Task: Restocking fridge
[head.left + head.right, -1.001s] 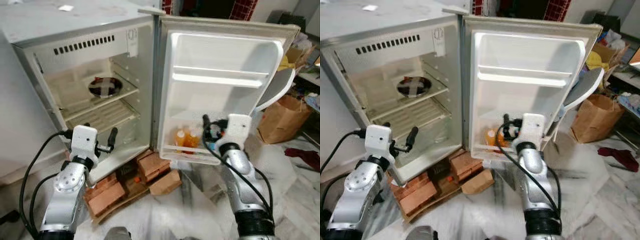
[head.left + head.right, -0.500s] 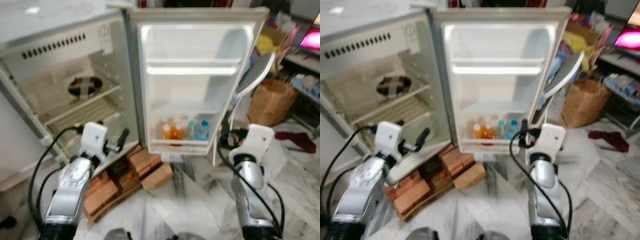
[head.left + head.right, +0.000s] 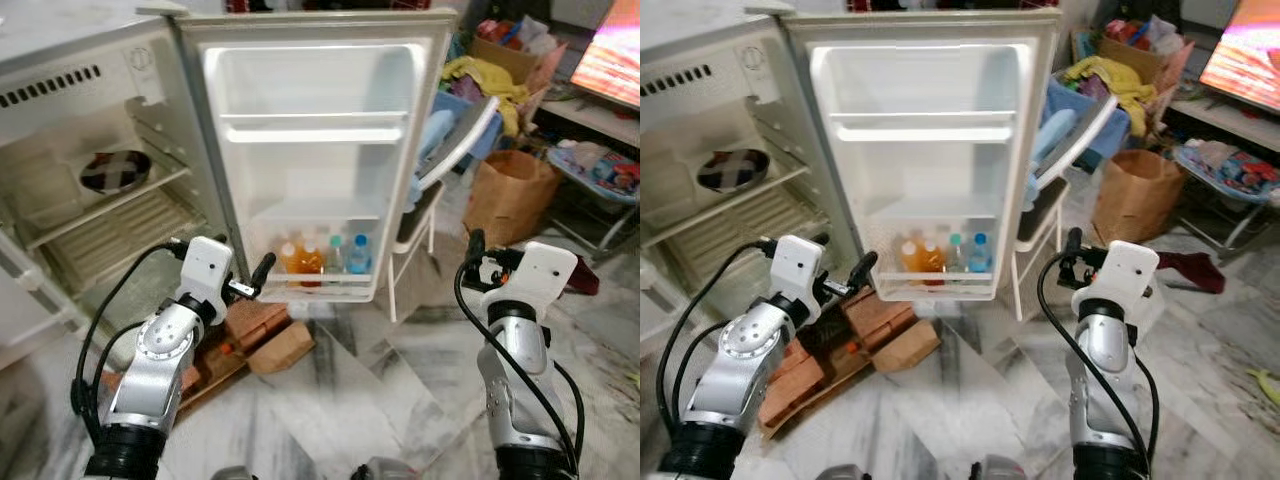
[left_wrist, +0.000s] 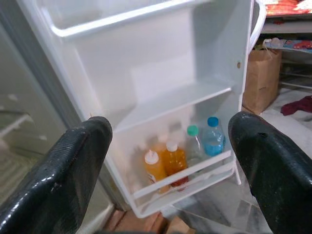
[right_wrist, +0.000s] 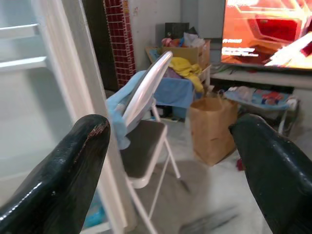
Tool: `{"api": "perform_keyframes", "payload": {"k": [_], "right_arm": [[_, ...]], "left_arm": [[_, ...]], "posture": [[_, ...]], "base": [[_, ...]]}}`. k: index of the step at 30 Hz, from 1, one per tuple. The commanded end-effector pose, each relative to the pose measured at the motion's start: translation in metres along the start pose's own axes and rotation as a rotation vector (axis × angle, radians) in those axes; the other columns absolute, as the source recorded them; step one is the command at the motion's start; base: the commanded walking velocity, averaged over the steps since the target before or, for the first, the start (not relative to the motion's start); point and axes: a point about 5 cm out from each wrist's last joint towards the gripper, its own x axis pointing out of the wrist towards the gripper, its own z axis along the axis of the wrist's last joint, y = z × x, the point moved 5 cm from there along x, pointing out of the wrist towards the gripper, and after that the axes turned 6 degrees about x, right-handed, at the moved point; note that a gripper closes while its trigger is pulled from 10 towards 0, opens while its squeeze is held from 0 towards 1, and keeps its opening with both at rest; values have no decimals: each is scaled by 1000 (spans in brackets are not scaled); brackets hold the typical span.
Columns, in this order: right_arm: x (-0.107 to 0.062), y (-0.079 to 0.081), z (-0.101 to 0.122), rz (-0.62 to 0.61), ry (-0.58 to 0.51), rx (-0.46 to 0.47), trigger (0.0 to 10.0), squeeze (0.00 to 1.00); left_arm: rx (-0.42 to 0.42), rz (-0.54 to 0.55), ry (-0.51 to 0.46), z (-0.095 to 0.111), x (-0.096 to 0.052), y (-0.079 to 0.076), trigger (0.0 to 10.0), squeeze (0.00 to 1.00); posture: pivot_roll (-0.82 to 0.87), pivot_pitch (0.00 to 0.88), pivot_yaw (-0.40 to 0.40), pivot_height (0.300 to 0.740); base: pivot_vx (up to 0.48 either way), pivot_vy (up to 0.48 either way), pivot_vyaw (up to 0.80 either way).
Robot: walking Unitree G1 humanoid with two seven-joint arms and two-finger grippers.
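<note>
A: What is seen?
B: The fridge (image 3: 90, 110) is open at left; four bottles (image 3: 322, 256) are lined in the door's bottom shelf (image 3: 315, 285).
A: And the grippers?
B: The left gripper (image 3: 258, 278) and right gripper (image 3: 475, 262) are spread wide, empty. More stock is probably to be fetched next.

You won't find any text you can read here. The screen (image 5: 267, 30) shows a few pale lines of writing on its red picture, but they are too blurred to make out. The sticker on the fridge (image 3: 140, 58) wall is too small to read, and the bottles (image 4: 179, 153) in the door shelf show no legible labels.
</note>
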Motion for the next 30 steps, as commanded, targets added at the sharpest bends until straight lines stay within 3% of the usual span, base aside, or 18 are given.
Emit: {"api": "perform_keyframes", "payload": {"k": [1,5,8,11,15,19,30], "right_arm": [[2,10,8,23,-25,6,10000,0],[2,16,6,53,-12,12,10000,0],[3,21,6,71,-9,14,10000,0],[4,21,7,80,-8,13,10000,0],[4,19,8,92,-5,6,10000,0],[-2,9,5,98,7,-23,10000,0],[-4,13,4,155,27,-23,10000,0]], "left_arm": [[17,20,9,-3,-1,8,10000,0],[19,85,6,-2,-1,16,10000,0],[10,231,29,-6,-9,33,10000,0],[6,270,41,-9,-14,36,10000,0],[33,381,61,-13,-30,44,10000,0],[57,504,71,-15,-54,54,10000,0],[54,464,88,-15,-57,44,10000,0]], "posture": [[-86,0,14,740],[-69,0,-3,740],[-49,0,-32,740],[-46,0,-38,740],[-40,0,-45,740],[-39,0,-49,740],[-36,0,-56,740]], "base": [[0,0,0],[0,-186,-503],[0,-358,-660],[0,-186,-163],[0,0,0],[0,0,0],[0,0,0]]}}
